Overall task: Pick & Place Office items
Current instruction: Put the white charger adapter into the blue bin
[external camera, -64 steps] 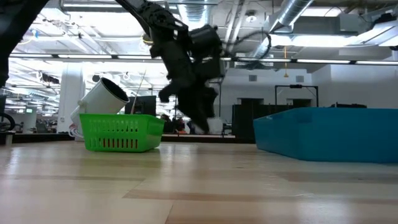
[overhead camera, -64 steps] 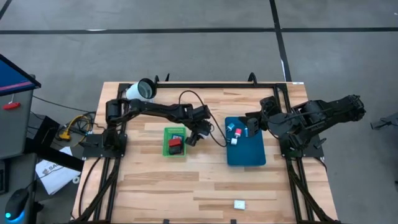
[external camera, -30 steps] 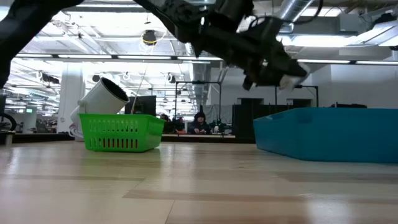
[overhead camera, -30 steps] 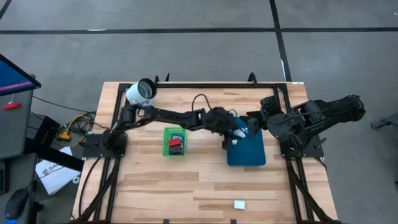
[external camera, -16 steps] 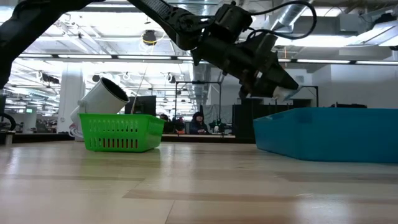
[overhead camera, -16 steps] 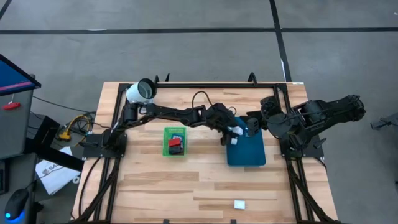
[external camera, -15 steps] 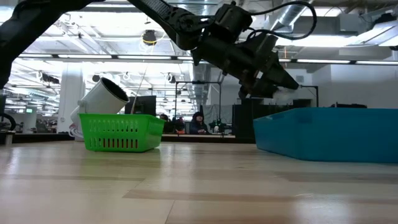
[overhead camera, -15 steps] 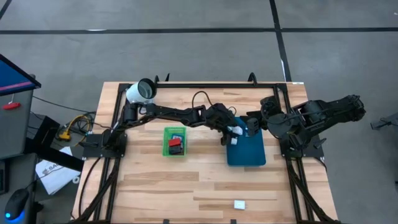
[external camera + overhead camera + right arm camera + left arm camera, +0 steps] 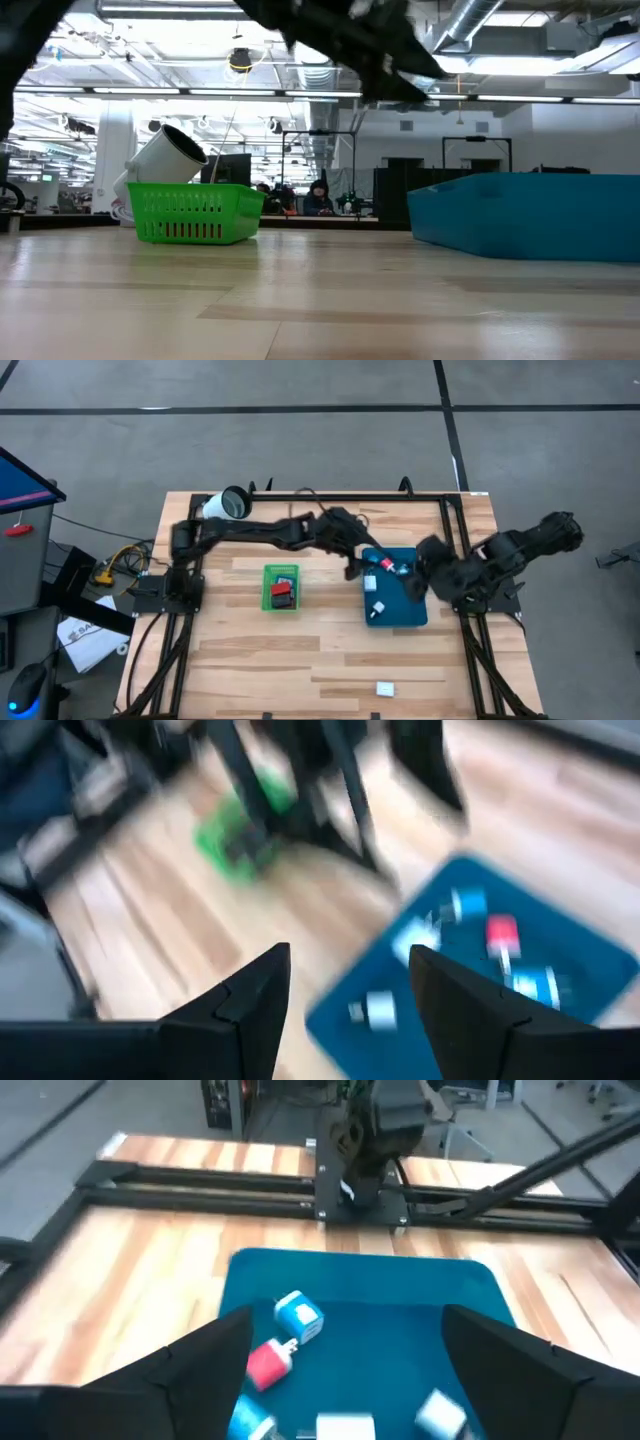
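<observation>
While the left gripper (image 9: 345,1370) hangs spread and empty, the office items (image 9: 298,1318) at twelve o'clock look light, rigid — pinch their flat sides — and the right gripper (image 9: 345,985) stands parted, empty.

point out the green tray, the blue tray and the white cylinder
green tray (image 9: 268,577), high view, on its left rim
blue tray (image 9: 408,610), high view, on its bare floor
white cylinder (image 9: 165,162), low view, on its side wall

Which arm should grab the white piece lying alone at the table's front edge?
Left, probably. The left hand is open and empty at the blue tray's edge. The right hand hangs over that tray. The white piece sits about equally far from both.
</observation>
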